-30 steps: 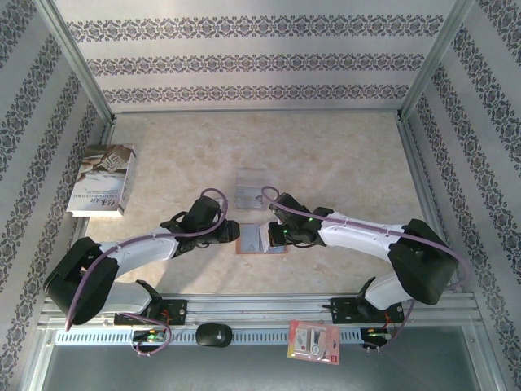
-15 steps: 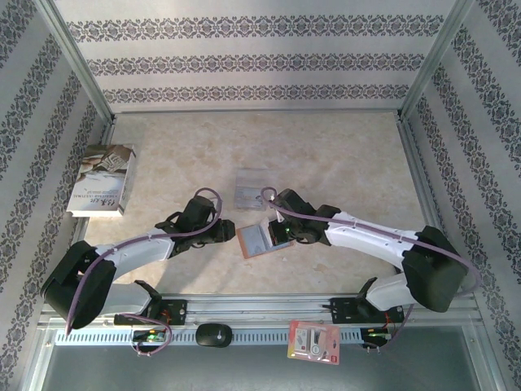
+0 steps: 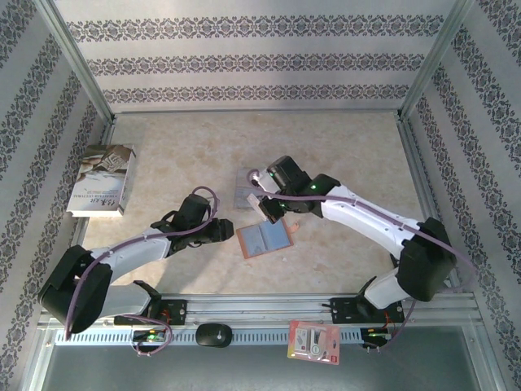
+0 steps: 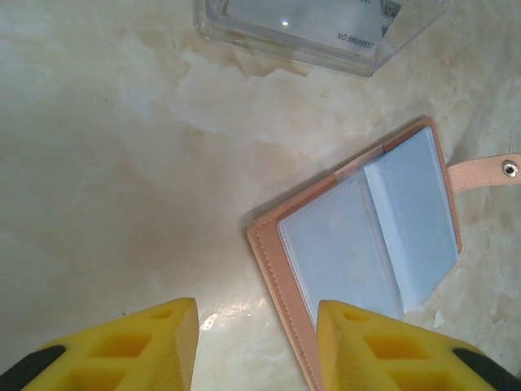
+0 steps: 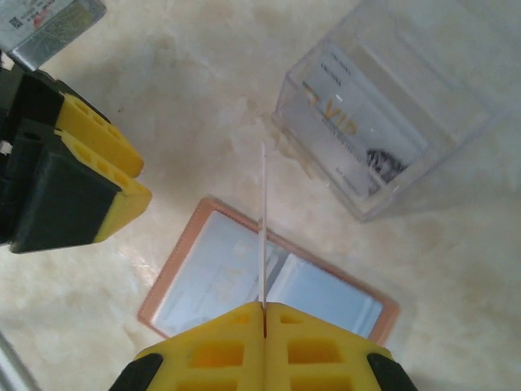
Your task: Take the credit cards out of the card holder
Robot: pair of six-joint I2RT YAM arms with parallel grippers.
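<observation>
Right wrist view says most: the right gripper is pinched shut on one card, seen edge-on, thin and upright, held off the table above the card holder, which lies open and flat. The clear box, with a printed card inside, stands just beyond. The left gripper hangs low by the holder's near corner, fingers apart, holding nothing. To my eye the job now is carrying this card off and setting it down flat. I'd keep the pinch firm, lower it before letting go, and have the left arm ready to pin the holder.
</observation>
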